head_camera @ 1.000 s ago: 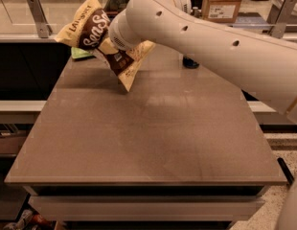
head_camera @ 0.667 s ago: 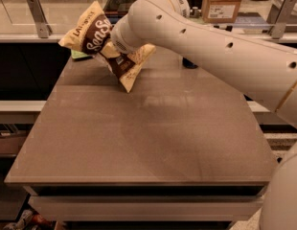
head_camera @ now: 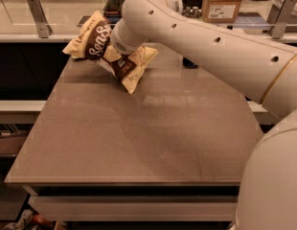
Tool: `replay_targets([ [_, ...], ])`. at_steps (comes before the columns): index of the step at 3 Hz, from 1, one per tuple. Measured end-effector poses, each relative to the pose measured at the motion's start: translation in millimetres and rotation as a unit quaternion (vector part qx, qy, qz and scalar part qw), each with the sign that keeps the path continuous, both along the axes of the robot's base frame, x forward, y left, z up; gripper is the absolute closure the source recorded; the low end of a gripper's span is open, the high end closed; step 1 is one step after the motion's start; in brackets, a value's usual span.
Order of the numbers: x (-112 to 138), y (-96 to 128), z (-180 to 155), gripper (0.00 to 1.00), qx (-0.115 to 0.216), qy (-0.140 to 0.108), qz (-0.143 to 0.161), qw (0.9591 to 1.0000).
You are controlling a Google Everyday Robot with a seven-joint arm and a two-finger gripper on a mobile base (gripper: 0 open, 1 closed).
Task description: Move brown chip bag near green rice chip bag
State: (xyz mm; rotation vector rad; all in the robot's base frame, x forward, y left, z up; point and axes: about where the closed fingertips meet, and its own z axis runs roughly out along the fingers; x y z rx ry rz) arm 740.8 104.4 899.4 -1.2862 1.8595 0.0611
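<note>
The brown chip bag (head_camera: 97, 41) has a dark brown centre, cream-yellow ends and white "Sea Salt" lettering. It hangs crumpled and tilted above the far left part of the table (head_camera: 139, 143). My gripper (head_camera: 115, 57) is at the end of the white arm, opening at the bag's middle and mostly covered by the bag. The bag's lower end (head_camera: 131, 71) hangs close over the tabletop. The green rice chip bag is not in view; the arm covers the far right of the table.
A dark object (head_camera: 189, 62) shows under the arm at the table's far edge. A cardboard box (head_camera: 222, 3) stands on the counter behind. Metal rail posts (head_camera: 38, 16) flank the back counter. My arm spans the right side.
The gripper and the brown chip bag have moved a little to the right and down, closer to the tabletop. The bag is being let go.
</note>
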Motion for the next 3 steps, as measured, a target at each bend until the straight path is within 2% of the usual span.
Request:
replay_targets([
  [3,-0.6,3.7,-2.8,0.12,0.000,0.001,0.003,1.0000],
])
